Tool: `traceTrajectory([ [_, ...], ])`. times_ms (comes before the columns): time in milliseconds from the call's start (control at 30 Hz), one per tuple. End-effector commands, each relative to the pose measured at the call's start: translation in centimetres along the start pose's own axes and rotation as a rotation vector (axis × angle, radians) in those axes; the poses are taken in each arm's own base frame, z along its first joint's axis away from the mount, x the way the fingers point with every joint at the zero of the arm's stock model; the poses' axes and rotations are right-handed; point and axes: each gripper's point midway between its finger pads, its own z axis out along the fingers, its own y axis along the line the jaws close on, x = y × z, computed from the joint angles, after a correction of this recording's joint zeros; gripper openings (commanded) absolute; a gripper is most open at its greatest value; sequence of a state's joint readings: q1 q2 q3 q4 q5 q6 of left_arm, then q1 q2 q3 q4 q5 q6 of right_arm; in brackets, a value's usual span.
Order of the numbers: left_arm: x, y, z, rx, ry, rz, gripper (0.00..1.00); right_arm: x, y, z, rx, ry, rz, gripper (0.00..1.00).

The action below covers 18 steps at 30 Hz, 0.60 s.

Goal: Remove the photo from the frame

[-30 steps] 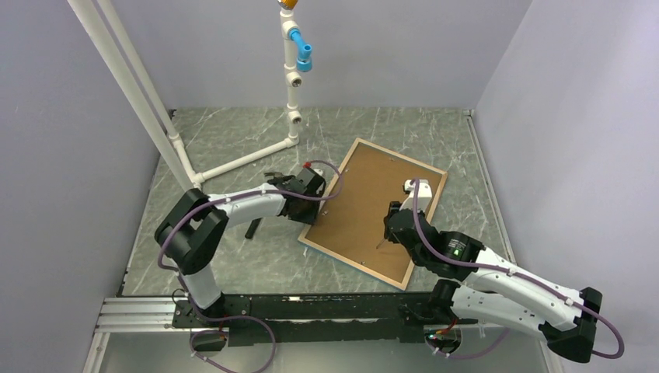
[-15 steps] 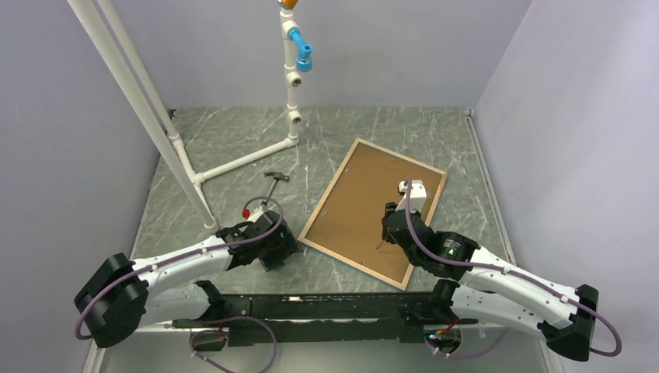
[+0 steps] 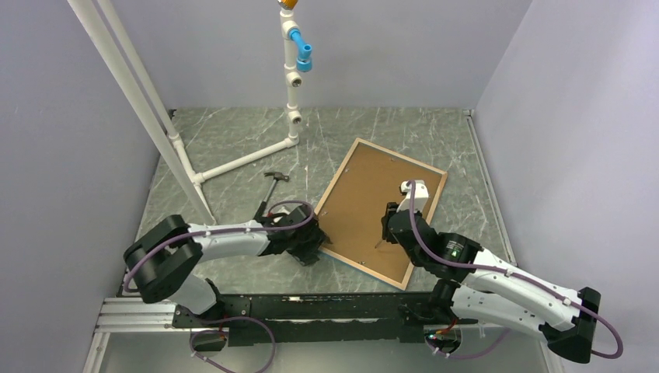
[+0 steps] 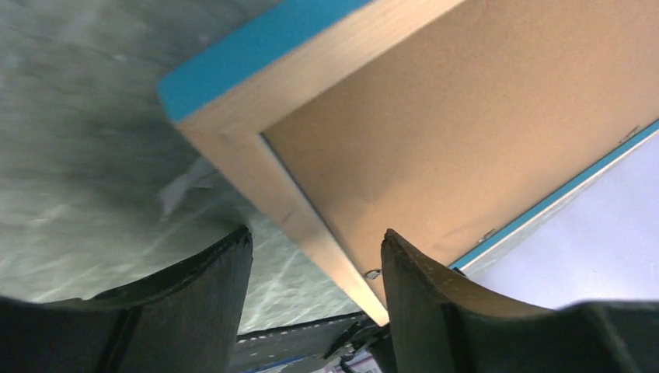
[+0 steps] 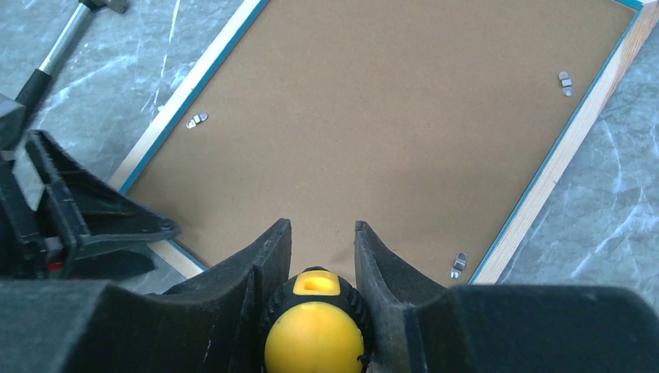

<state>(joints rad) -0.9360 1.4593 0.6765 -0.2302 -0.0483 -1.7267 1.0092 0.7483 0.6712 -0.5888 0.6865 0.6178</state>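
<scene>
L gripper (image 4: 315, 237) wide open, empty, at corner of 1 frame (image 4: 233, 148) lying face-down. R gripper (image 5: 321, 227) clamps 1 yellow-handled tool (image 5: 315, 338) over board (image 5: 388, 116); 3 clips (image 5: 197, 120), 1 hammer (image 3: 272, 183) nearby.

One frame (image 3: 365, 210), one hammer (image 3: 270, 189), one yellow-handled tool (image 5: 315, 342), one white pipe stand (image 3: 291, 85), one table (image 3: 233, 140).

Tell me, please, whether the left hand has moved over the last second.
Yes. Against the unmoved frame, the left hand has come toward the arm bases, from the frame's left edge to its near left corner.
</scene>
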Motion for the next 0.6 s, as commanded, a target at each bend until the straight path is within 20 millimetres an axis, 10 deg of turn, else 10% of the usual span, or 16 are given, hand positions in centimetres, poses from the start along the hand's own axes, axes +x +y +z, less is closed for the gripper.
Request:
traceTrajectory([
  [0, 1.1, -1.9, 1.2, 0.015, 0.009, -0.147, 0.63, -1.7, 0.5, -0.6, -0.027, -0.044, 0.05, 0.0],
  [567, -5.0, 4.1, 4.2, -0.179, -0.104, 0.189, 0.0, -0.9, 1.4, -0.4, -0.069, -0.009, 0.026, 0.0],
])
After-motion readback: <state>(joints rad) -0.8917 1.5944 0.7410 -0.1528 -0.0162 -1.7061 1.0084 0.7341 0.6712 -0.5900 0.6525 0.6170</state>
